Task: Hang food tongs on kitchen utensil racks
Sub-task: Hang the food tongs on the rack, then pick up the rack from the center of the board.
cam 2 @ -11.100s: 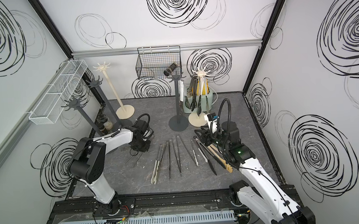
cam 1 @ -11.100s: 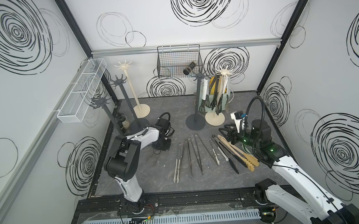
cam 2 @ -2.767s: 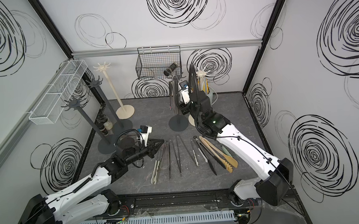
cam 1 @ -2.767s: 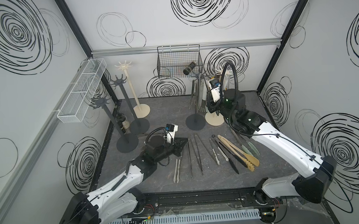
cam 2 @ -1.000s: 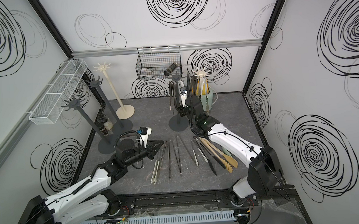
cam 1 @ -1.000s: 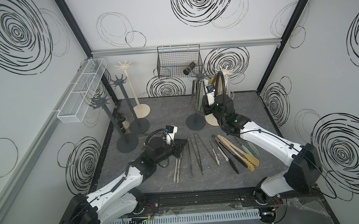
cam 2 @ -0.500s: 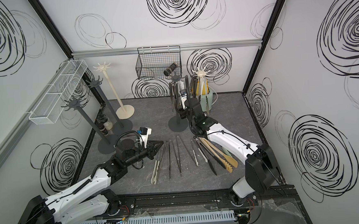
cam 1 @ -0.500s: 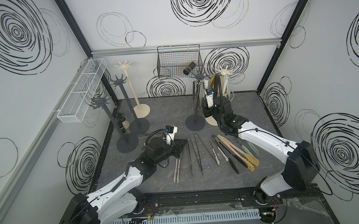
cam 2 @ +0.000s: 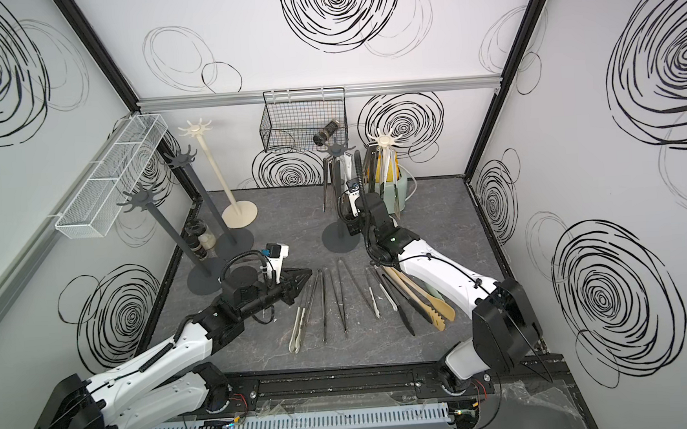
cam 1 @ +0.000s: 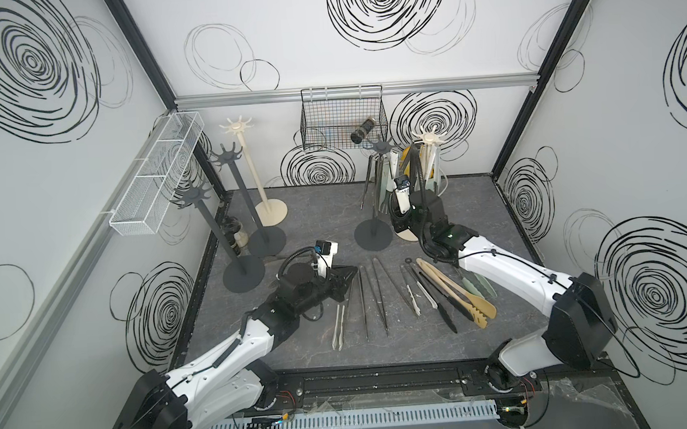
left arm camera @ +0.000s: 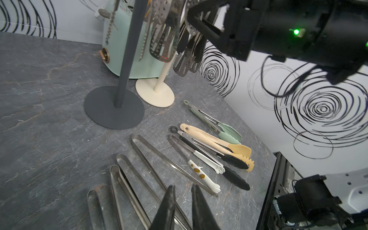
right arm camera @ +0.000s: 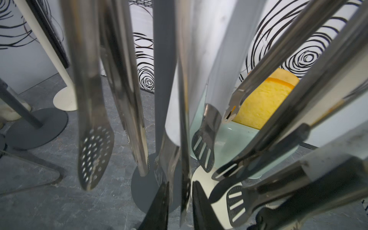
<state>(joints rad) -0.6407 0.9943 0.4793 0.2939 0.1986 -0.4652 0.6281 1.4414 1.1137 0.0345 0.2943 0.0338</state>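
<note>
- The left gripper (left arm camera: 182, 207) hovers well above the table with its fingers narrowly apart and empty. A steel pair of tongs (left arm camera: 137, 185) lies on the table beneath the tips, its long axis slanting across the fingers' line.
- The left arm is the nearer one. More loose tongs lie close alongside, so side room is tight.
- The right gripper (right arm camera: 180, 207) sits among hung tongs. A steel arm (right arm camera: 184, 139) hangs between its narrowly parted fingers, and whether they pinch it cannot be told.
- A dark grey rack (cam 1: 218, 235) with tongs hung on it stands behind the left fingers.
</note>
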